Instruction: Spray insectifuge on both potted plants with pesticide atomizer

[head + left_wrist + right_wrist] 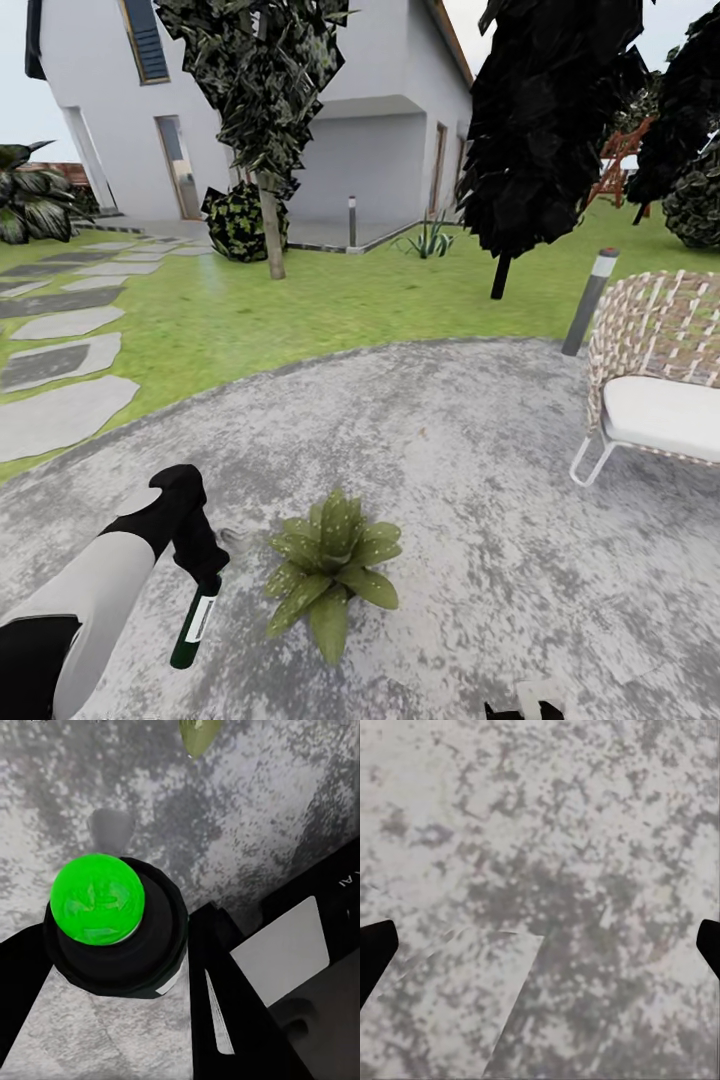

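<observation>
Atomizer [195, 622] pinched in my left gripper [205, 575], hanging almost upright just left of the plant [332, 562]. Right gripper [540, 945] spread, over bare patio [480, 450].

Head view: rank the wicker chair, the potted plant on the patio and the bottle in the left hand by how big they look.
1. Wicker chair, largest, though cut off at the edge.
2. Potted plant.
3. Bottle, smallest, slim and dark with a white label, held by the left hand.
The chair stands farther away, so its lead is real.

Mottled grey patio [480, 450], green-topped atomizer [97, 898]
</observation>
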{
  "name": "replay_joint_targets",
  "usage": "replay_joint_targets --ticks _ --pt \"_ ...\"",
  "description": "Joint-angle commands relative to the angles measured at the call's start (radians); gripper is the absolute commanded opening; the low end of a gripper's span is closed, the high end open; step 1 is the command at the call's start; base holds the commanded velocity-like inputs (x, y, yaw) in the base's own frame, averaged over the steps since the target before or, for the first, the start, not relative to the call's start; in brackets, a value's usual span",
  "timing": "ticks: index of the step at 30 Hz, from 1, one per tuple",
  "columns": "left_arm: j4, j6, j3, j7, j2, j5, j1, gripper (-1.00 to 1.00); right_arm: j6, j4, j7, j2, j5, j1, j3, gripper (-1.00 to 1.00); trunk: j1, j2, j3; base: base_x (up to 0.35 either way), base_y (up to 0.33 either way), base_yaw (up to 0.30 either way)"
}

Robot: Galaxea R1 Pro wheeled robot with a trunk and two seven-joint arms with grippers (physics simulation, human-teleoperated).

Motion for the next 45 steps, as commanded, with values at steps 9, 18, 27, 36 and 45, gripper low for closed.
replay_joint_targets --ticks 9,18,27,36,45 --pt "-0.001 0.011 0.0 -0.009 0.002 -0.009 -0.001 -1.0 -0.003 0.0 -0.005 0.0 -0.006 0.0 0.009 1.0 0.0 0.0 -0.013 0.096 -0.251 0.143" --pt "-0.001 0.011 -0.001 -0.009 -0.005 -0.009 0.0 -1.0 -0.003 0.0 -0.005 0.0 -0.006 0.0 0.008 1.0 0.0 0.0 -0.021 0.161 -0.239 0.237" --pt "0.0 0.005 0.002 -0.009 0.009 -0.008 0.004 -1.0 -0.003 0.0 -0.005 0.0 -0.006 0.0 0.008 1.0 0.0 0.0 -0.027 0.015 -0.046 0.251" --pt "-0.002 0.003 0.012 0.031 0.007 0.005 0.028 -1.0 -0.003 -0.001 -0.01 -0.002 -0.006 0.0 0.005 1.0 0.0 0.0 -0.029 0.0 -0.013 0.269" --pt "-0.003 0.003 0.017 0.035 0.006 0.009 0.029 -1.0 -0.002 0.0 -0.008 -0.009 -0.001 0.0 0.016 1.0 0.0 0.0 -0.029 0.0 -0.233 0.053"
